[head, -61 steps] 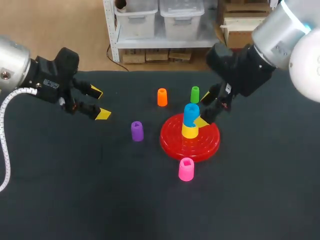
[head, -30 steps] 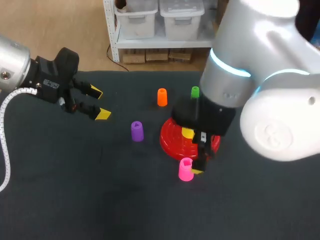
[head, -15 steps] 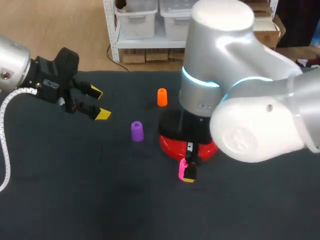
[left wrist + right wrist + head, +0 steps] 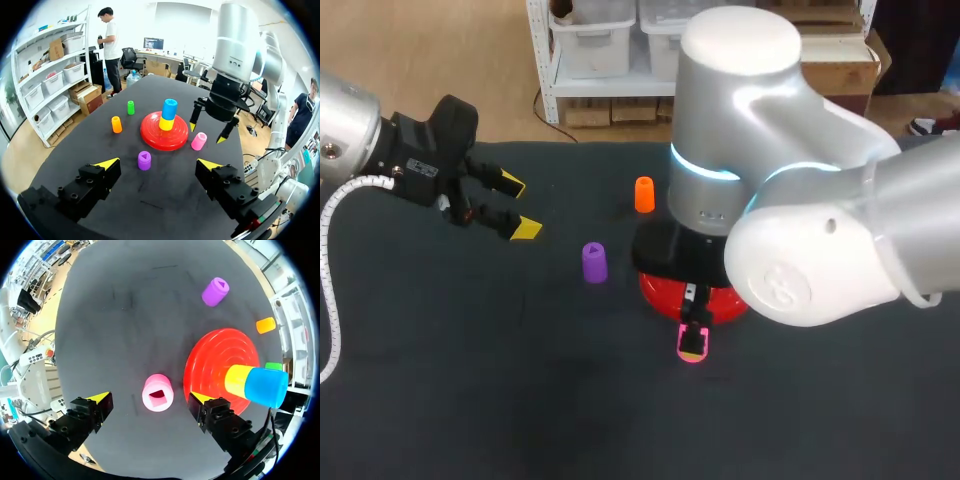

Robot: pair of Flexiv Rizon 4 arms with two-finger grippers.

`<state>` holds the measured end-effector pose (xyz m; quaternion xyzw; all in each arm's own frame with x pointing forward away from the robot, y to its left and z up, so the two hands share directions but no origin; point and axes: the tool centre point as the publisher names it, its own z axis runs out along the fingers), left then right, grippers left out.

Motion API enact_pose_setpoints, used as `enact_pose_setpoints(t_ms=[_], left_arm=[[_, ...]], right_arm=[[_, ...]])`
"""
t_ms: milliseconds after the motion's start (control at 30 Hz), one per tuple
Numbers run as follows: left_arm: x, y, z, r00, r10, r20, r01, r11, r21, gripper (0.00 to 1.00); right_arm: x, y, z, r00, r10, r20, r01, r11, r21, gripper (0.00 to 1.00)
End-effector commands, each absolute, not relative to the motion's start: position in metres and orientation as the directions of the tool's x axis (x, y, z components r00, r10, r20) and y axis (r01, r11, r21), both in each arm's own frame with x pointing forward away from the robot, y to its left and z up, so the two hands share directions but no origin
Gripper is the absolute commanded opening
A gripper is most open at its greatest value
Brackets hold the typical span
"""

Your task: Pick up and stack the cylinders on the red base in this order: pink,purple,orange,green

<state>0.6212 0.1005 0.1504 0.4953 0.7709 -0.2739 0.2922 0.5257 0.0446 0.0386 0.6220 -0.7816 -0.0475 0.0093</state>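
one pink cylinder [image 4: 158,393] on black tabletop [image 4: 520,400]

right arm [image 4: 770,200] – bulky, glossy silver-white drums with a glowing cyan ring [image 4: 705,171]. left arm [image 4: 345,125] silver too, trailing a white ribbed cable [image 4: 328,290]. left gripper [image 4: 519,207] and right gripper [image 4: 150,399] – black, blocky, yellow wedge tips.

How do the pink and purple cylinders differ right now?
The pink cylinder has a square top hole; the purple cylinder has a triangular one. Pink sits between the right gripper's open fingers; purple stands free, away from it. Both stand upright on the table, off the red base.
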Motion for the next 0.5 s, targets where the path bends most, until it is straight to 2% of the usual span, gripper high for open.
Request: enact_pose_setpoints(t_ms=[33, 500], left_arm=[[0.621, 0.101, 0.150, -0.338, 0.604, -0.722, 0.924, 0.359, -0.132, 1.00], [0.621, 0.101, 0.150, -0.338, 0.604, -0.722, 0.924, 0.359, -0.132, 1.00]], right_arm=[[0.527, 0.047, 0.036, -0.227, -0.973, -0.043, -0.972, 0.224, 0.077, 1.00], [0.531, 0.045, 0.046, -0.245, -0.967, -0.065, -0.970, 0.243, 0.030, 1.00]])
